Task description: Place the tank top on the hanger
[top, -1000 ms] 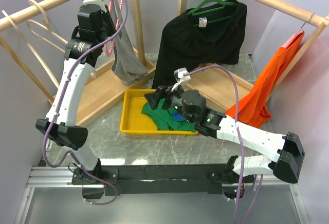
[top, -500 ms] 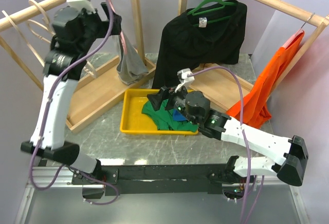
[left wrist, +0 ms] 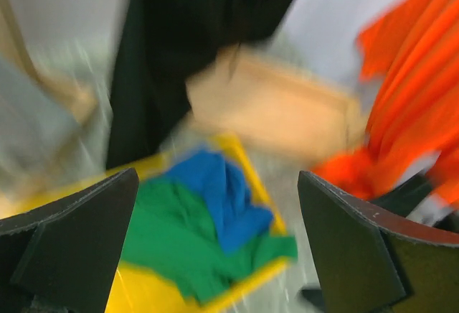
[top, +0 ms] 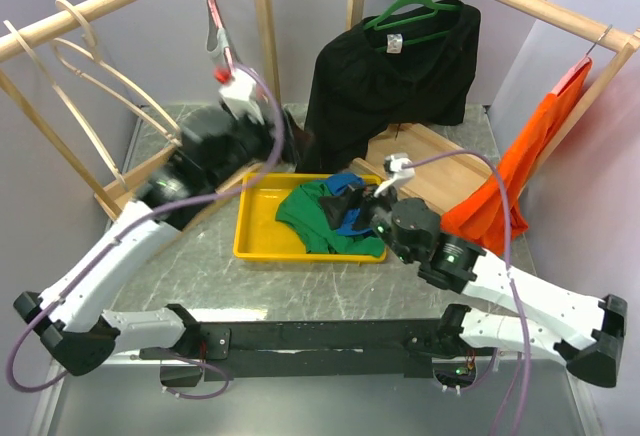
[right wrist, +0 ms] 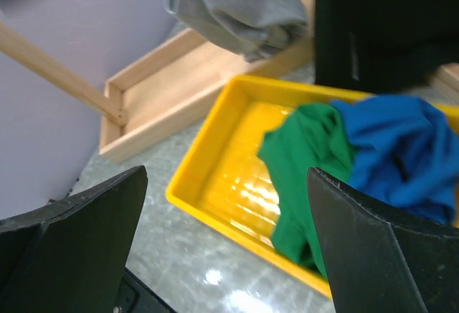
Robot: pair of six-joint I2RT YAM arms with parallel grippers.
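Hanging off the L wooden rail (top: pixel 100 1), the pink hanger (top: pixel 210 1) has a grey strip of the tank top (right wrist: pixel 237 4) against it in the top view. The rest of the garment there is hidden behind the left arm. The R wrist cam shows the top's bunched lower end dangling just above the wooden base frame (right wrist: pixel 165 90), near the far corner of the yellow tray (right wrist: pixel 229 155). The left gripper (left wrist: pixel 219 176) has its fingers spread wide w/ nothing between them. Its view is blurred and looks down over the tray toward the black garment (top: pixel 390 86) and the orange top (top: pixel 510 176). The right gripper (right wrist: pixel 226 173) is also spread wide and empty, hovering over the tray's near side, not touching the cloth. In the tray a green cloth (top: pixel 305 218) lies bunched w/ a blue cloth (top: pixel 345 184) touching it on the R. The black garment hangs on a green hanger (top: pixel 415 6) at the back rail, and the orange top is off the R rail. Cream hangers (top: pixel 90 66) sit further L on the same rail as the pink one, well apart from it.
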